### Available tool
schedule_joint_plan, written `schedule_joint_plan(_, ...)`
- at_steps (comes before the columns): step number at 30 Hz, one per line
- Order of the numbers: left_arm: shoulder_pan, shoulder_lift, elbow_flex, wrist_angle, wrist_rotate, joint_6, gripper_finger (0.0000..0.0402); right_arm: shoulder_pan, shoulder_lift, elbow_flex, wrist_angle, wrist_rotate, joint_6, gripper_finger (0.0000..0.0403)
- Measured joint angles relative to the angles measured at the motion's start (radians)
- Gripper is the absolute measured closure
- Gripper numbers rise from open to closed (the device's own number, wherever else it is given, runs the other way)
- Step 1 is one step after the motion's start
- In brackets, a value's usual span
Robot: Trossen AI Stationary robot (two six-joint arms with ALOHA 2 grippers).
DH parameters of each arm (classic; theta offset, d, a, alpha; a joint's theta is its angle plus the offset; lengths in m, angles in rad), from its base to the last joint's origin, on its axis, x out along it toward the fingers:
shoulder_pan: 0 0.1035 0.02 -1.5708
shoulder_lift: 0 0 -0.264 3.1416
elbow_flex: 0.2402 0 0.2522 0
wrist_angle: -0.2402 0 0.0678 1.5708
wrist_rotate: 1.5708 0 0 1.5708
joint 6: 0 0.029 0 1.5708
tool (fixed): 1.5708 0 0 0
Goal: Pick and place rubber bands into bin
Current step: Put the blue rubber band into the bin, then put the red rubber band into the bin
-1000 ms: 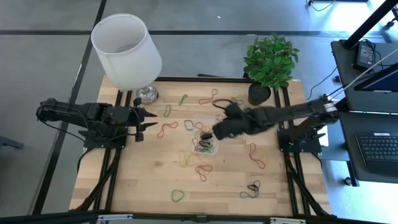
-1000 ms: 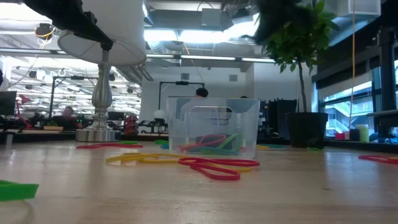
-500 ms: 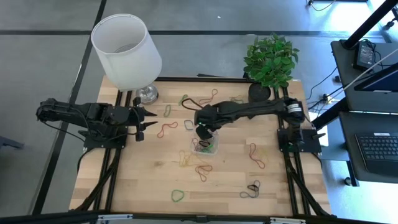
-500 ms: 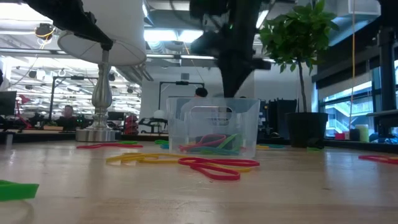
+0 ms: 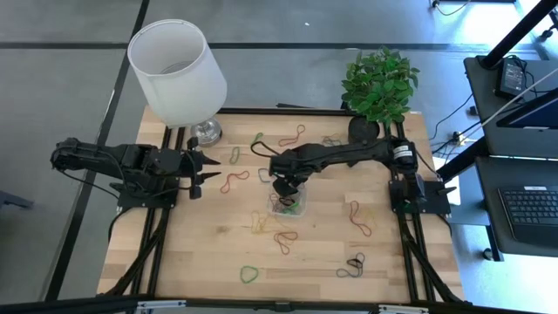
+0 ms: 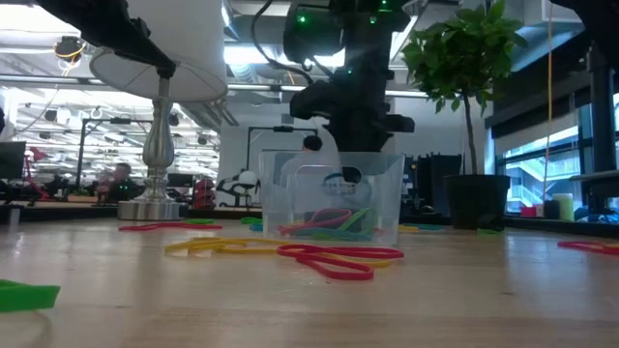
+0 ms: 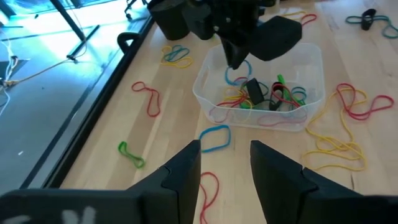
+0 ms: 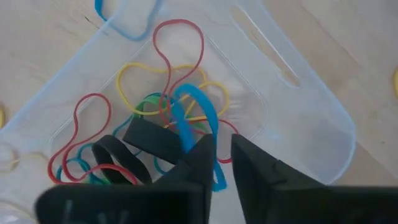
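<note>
Right hand (image 8: 221,163) over bin (image 8: 311,134), fingers slightly apart around blue rubber band (image 8: 198,118).

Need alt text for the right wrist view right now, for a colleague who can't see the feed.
The right gripper hangs over the clear bin with a blue rubber band draped at its fingertips, jaws slightly apart. Red, yellow, green and black bands lie tangled in the bin on the wooden table.

Overhead looks straight down, low looks level, both sharing the bin (image 5: 287,202) (wrists closer).
</note>
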Motion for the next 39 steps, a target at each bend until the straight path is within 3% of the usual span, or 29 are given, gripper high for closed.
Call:
schedule_joint_plan(15, 0.0, 0.0, 0.0, 0.0, -0.002, 0.0, 0.0272, 0.0, -0.003, 0.0, 0.0, -0.004, -0.058, 0.0259)
schedule_joint_plan(19, 0.0, 0.0, 0.0, 0.0, -0.012, -0.005, 0.0272, -0.012, -0.004, 0.0, 0.048, -0.117, -0.183, 0.0252)
schedule_joint_plan(22, 0.0, 0.0, 0.0, 0.0, -0.017, -0.043, 0.0272, -0.029, -0.005, 0.0, 0.012, -0.047, -0.162, 0.0257)
schedule_joint_plan(28, 0.0, 0.0, 0.0, 0.0, -0.067, -0.162, 0.0272, -0.049, -0.005, 0.0, 0.019, -0.095, -0.294, 0.0282)
schedule_joint_plan(33, 0.0, 0.003, 0.0, 0.002, -0.094, -0.175, 0.0272, -0.06, -0.019, 0.0, 0.015, -0.158, -0.393, 0.0302)
schedule_joint_plan(39, 0.0, 0.076, 0.0, 0.107, -0.129, -0.162, 0.0273, -0.056, -0.175, -0.004, 0.004, -0.145, -0.491, 0.0334)
